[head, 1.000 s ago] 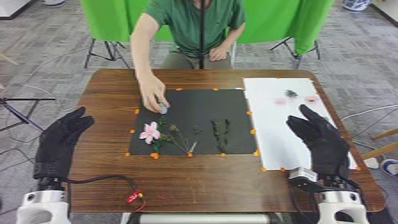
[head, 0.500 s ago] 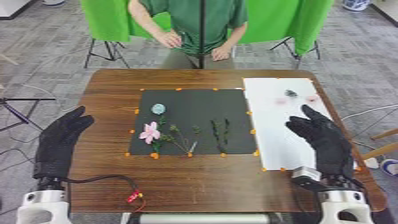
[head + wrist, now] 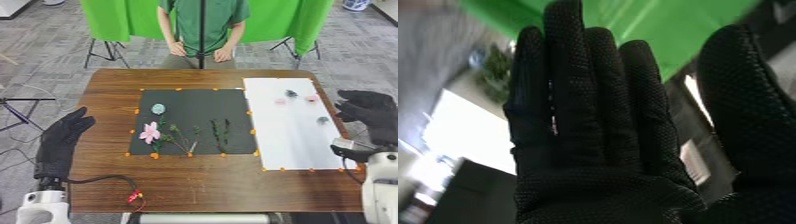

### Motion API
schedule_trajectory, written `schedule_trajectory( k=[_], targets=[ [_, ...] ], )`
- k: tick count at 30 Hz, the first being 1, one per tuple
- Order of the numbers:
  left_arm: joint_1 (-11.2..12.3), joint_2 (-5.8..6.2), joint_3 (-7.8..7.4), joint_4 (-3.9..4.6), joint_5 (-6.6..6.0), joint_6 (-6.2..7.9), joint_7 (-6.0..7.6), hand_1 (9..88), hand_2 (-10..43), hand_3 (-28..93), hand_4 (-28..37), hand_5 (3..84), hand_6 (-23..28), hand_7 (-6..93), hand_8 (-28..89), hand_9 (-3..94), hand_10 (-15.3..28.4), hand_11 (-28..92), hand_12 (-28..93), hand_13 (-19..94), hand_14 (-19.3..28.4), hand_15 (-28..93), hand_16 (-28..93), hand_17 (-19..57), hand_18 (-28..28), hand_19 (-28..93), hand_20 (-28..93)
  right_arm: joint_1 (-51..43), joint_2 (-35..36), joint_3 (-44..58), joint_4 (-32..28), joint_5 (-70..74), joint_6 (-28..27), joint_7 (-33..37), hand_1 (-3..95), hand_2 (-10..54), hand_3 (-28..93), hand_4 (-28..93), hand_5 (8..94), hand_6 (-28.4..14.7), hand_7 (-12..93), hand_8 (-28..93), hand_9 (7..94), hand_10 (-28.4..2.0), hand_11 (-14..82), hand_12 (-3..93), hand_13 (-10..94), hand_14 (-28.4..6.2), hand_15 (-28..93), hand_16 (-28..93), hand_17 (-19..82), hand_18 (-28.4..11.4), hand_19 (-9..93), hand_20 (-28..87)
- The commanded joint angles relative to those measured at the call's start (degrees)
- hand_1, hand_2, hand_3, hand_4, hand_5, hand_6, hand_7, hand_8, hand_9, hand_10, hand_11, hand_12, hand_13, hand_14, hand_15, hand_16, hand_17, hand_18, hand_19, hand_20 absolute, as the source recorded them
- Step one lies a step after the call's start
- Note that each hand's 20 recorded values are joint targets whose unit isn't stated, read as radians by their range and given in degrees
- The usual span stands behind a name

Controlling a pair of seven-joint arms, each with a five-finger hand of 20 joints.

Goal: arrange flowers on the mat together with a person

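Saw the left robot hand point(image 3: 59, 140) by the counter's point(image 3: 222, 187) left edge, loosely open, empty! Then found the pale blue flower point(image 3: 158, 108) on the black mat's point(image 3: 191, 98) left side, the pink flower point(image 3: 150, 133) just nearer, leafy sprigs point(image 3: 187, 145) to its right, dark green sprigs point(image 3: 220, 136) beyond. Spotted three small blooms point(image 3: 291, 93) on the white sheet's point(image 3: 284, 142) far part, a grey-green bloom point(image 3: 322, 120) nearer. Past the right edge, saw the right robot hand point(image 3: 371, 111), fingers straight, thumb spread, holding nothing!

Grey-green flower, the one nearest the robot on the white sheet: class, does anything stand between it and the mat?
Nothing visible stands between the grey-green flower and the mat; flat white sheet and the mat's edge lie between. The right hand is on the other side.
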Motion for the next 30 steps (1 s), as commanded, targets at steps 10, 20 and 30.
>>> schedule_trajectory(
  k=[10, 20, 30],
  targets=[
    [0.7, -0.07, 0.14, -0.48, 2.17, -1.29, -1.2, 21.6, 1.0, 66, -23.5, 47.4, 3.3, 14.0, -6, 47.1, 13.4, 19, 16, 35, 17.6, 12, 6, 2.8, 13.7, 7, 17, 15.5, 13.6, -8.9, 15.4, -33.1, -22.5, 8.2, 38.6, -9.5, 65, -28, 62.5, 1.8, 13, -11, 81.3, -12.5, 14.0, 14.6, 94, -2.8, 45, 22, 63, -12.7, 92, 43],
    [0.9, -0.23, 0.31, -0.59, 1.79, -1.08, -1.77, 21.9, 0.8, 66, -23.2, 47.1, 3.2, 14.0, -6, 47.1, 13.3, 19, 16, 35, 17.6, 12, 6, 2.7, 13.8, 7, 17, 19.4, 11.1, -10.6, 22.4, -35.5, -26.9, 6.0, 39.9, -9.5, 65, -28, 59.2, 1.1, 13, -11, 83.5, -11.8, 13.5, 13.1, 94, -1.8, 55, 19, 69, -9.7, 93, 46],
    [0.7, -1.17, 0.11, -0.48, 1.81, -1.75, -1.91, 22.1, 1.0, 65, -22.9, 47.1, 3.2, 14.2, -6, 47.0, 13.3, 19, 16, 35, 17.6, 12, 6, 2.6, 13.8, 7, 17, 20.9, 8.6, -11.9, 26.7, -36.5, -25.9, 5.0, 41.1, -9.5, 65, -28, 59.5, 1.0, 14, -11, 84.2, -11.5, 13.8, 12.5, 94, -1.6, 57, 18, 70, -10.0, 93, 49]
  ],
)
